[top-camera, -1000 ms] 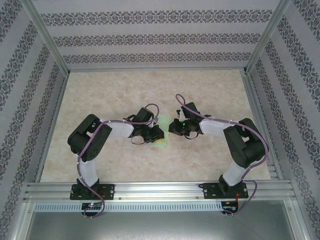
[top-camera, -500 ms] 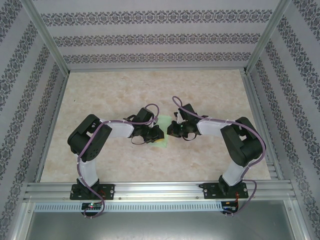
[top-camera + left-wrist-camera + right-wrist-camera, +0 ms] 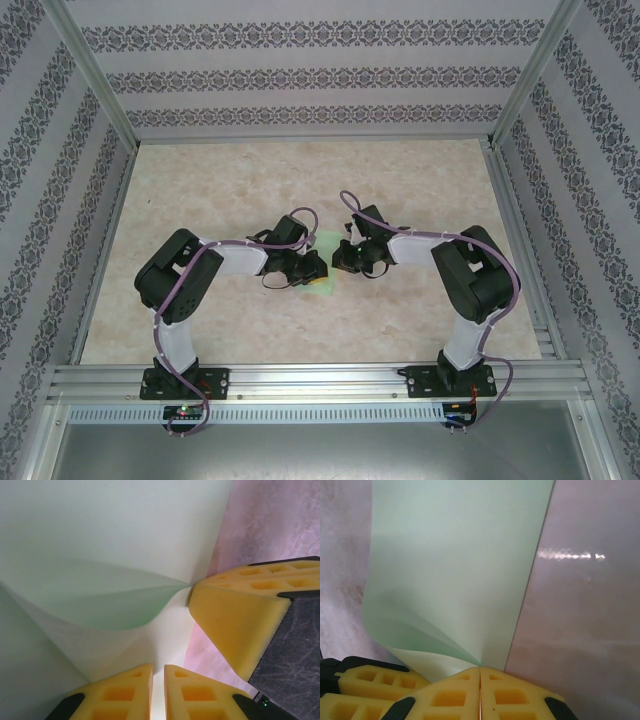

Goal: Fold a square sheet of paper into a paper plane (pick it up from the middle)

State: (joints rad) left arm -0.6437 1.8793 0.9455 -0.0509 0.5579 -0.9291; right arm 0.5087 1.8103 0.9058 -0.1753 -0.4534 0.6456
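Right wrist view: right gripper [image 3: 480,670] and left gripper [image 3: 158,671] are each pinching the flimsy, easily creased square sheet of paper [image 3: 455,555] by its edge.

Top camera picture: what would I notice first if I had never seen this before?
Two black robot arms meet nose to nose in the middle of the table, with a pale green sheet of paper between them. Up close, the left gripper and the right gripper have bright yellow fingers, each pair pinched shut on the curled paper.
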